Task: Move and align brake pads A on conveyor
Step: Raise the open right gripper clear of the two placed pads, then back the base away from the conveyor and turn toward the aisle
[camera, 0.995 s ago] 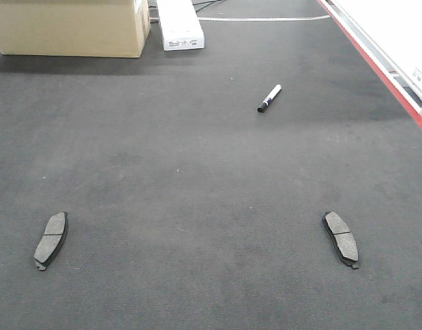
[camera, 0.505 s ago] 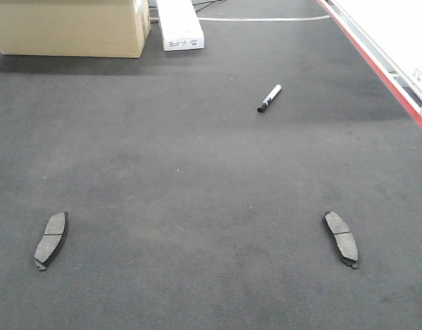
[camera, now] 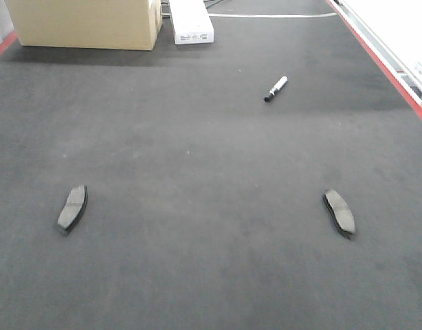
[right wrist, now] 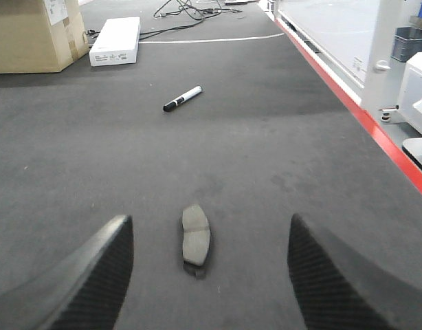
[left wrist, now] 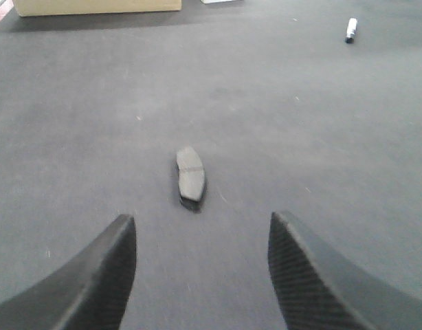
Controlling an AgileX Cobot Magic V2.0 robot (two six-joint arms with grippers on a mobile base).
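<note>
While the left end effector [left wrist: 201, 227] and right end effector [right wrist: 209, 223] hang spread and empty, 2 brake pads [camera: 73, 207] lie on the conveyor [camera: 211, 158], 1 ahead of each. Uneven finger contact could skid a thin pad.

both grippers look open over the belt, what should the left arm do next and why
Probably ease the left gripper forward and down around the brake pad: its jaws stand open and empty, and the pad lies flat on the conveyor just ahead, roughly centred between them.
</note>
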